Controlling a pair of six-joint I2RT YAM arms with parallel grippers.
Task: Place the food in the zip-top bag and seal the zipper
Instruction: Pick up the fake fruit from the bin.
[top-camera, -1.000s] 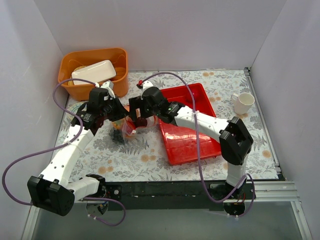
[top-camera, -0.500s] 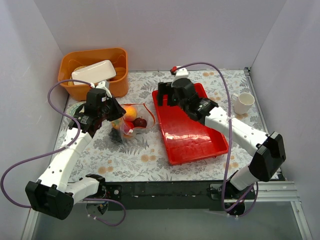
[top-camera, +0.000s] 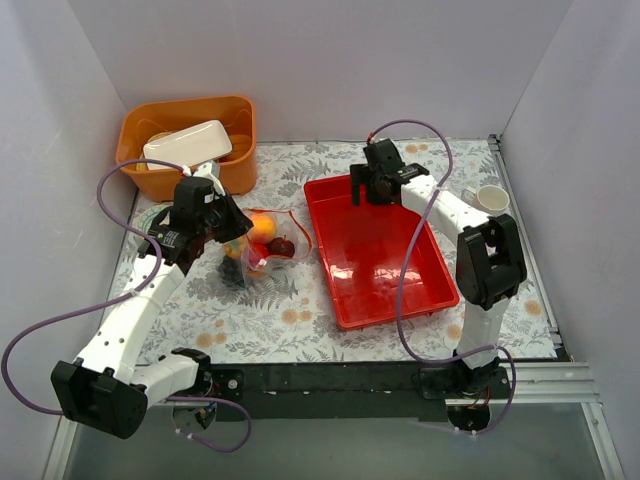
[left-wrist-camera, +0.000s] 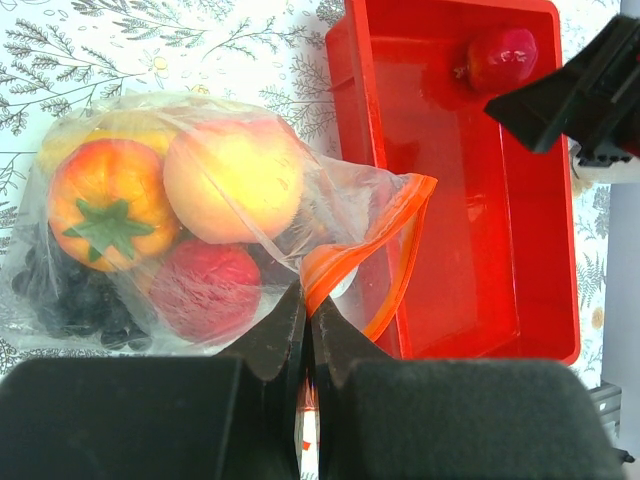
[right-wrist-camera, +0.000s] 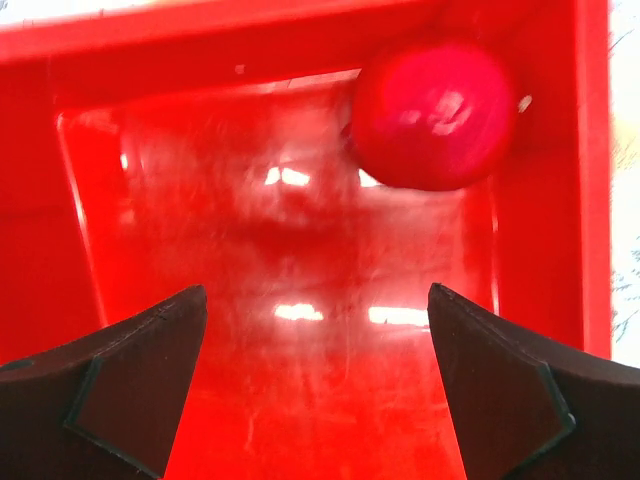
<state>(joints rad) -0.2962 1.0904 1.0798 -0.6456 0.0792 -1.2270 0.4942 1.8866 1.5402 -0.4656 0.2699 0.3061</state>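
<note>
The clear zip-top bag (top-camera: 268, 240) lies left of the red tray (top-camera: 385, 270). In the left wrist view the bag (left-wrist-camera: 60, 150) holds a peach-orange ball (left-wrist-camera: 235, 178), an orange tomato-like fruit with a green leafy top, a red ball (left-wrist-camera: 205, 290) and dark grapes (left-wrist-camera: 80, 305). Its orange-red zipper (left-wrist-camera: 400, 250) curls open beside the tray (left-wrist-camera: 470, 230). My left gripper (left-wrist-camera: 307, 315) is shut on the zipper strip at the bag's mouth, also seen from above (top-camera: 243, 250). My right gripper (top-camera: 368, 190) hangs open over the tray's far end. A dark red ball (right-wrist-camera: 432, 115) lies in the tray's far corner, ahead of the open right gripper (right-wrist-camera: 318, 330), untouched.
An orange bin (top-camera: 135, 125) holding a white container (top-camera: 187, 140) stands at the back left. A white mug (top-camera: 488, 205) stands right of the tray. Walls close in on the left, back and right.
My right arm has left the bag and swung right and back to the tray's far end. The left gripper still holds the bag's mouth in the same place.
</note>
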